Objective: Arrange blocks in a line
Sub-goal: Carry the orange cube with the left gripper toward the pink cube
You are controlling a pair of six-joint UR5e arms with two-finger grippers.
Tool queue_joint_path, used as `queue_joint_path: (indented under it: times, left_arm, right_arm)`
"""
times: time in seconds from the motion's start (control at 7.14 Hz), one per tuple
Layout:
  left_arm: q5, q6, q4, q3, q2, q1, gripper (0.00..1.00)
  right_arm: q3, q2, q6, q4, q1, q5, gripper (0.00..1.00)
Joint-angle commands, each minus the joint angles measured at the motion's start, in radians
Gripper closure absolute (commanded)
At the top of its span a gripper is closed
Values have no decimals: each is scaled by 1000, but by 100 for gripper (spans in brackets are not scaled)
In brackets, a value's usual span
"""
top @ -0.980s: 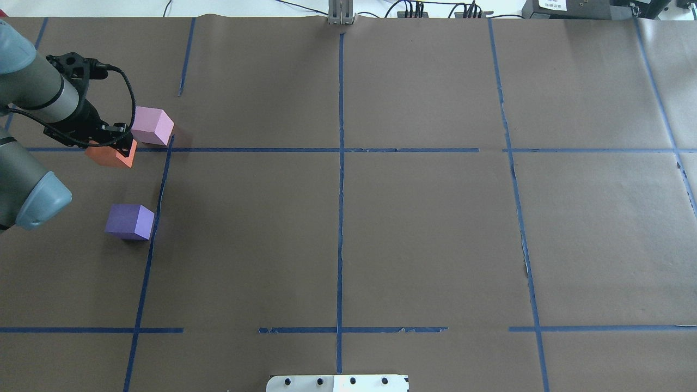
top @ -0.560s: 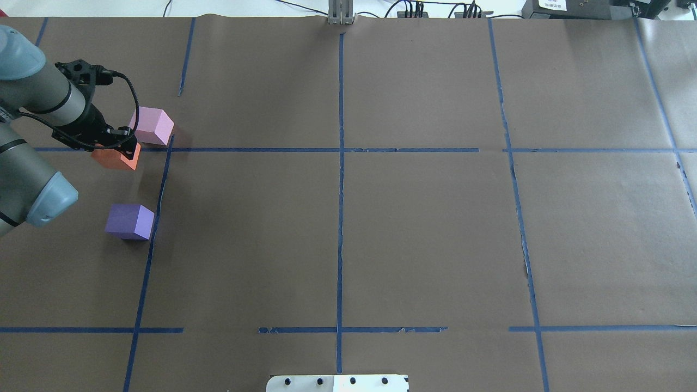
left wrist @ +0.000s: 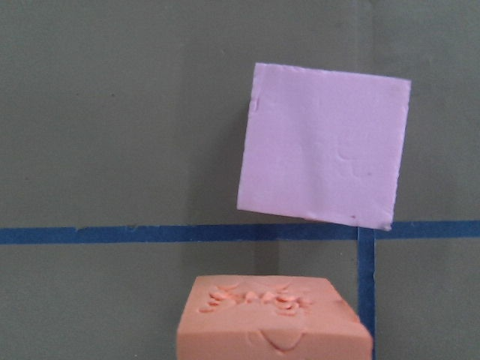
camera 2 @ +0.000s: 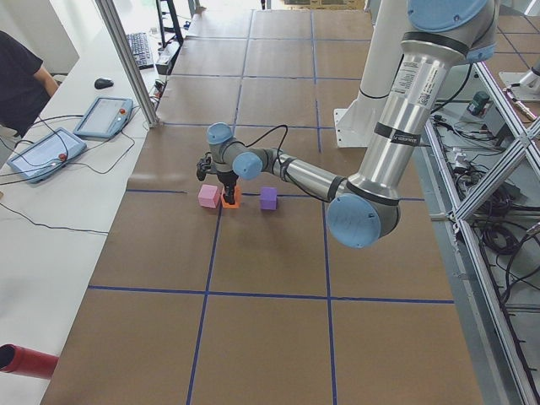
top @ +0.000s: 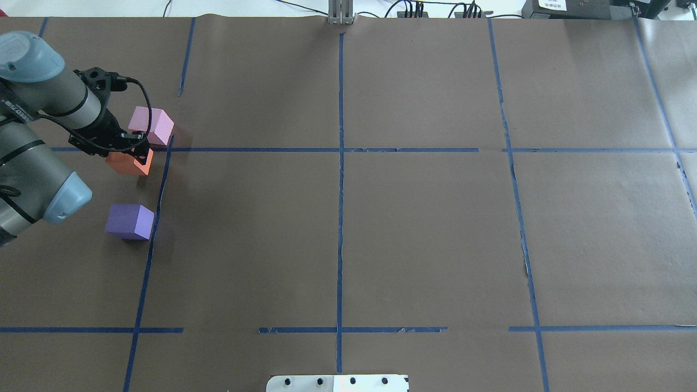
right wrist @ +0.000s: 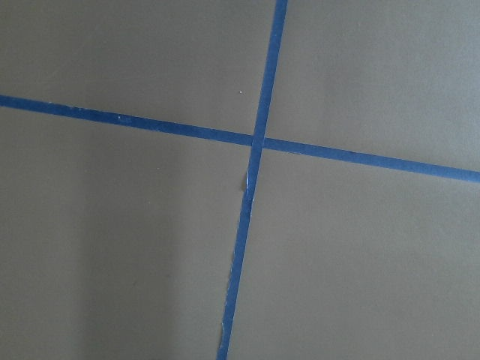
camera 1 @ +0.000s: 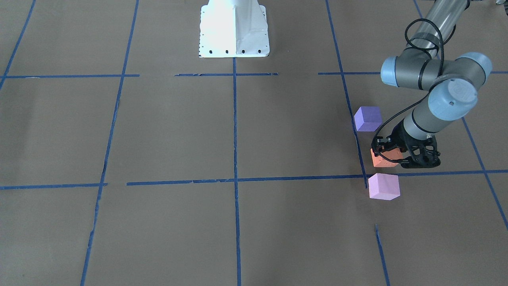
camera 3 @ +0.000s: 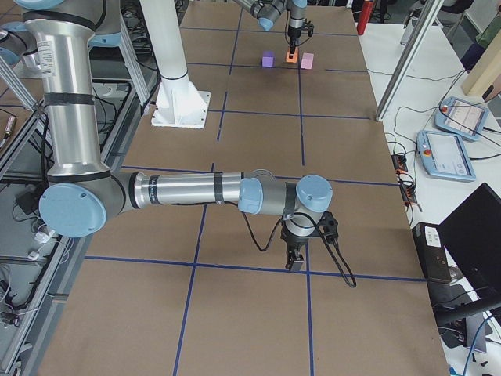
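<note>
One orange matte foam cube [top: 128, 163] sits clamped in our left claw [top: 137, 154]; our right claw's width we cannot tell.

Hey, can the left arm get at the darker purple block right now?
Probably not yet: the left tool is shut on the orange block. Once that is set down, the purple block sits close by with nothing covering it.

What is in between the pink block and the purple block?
The orange block, held in the left gripper's jaws, is between them. The left view shows it best.
</note>
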Motion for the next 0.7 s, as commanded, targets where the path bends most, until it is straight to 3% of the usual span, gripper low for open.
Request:
queue_joint_path:
  times: [0.0, 0.56]
  left_arm:
    - [-9, -5, -5, 13, -5, 16, 86]
    - [-49, -5, -24, 36, -5, 18, 84]
  right_arm:
    - [0, 0, 0, 0, 0, 0, 0]
    - [0, 0, 0, 0, 0, 0, 0]
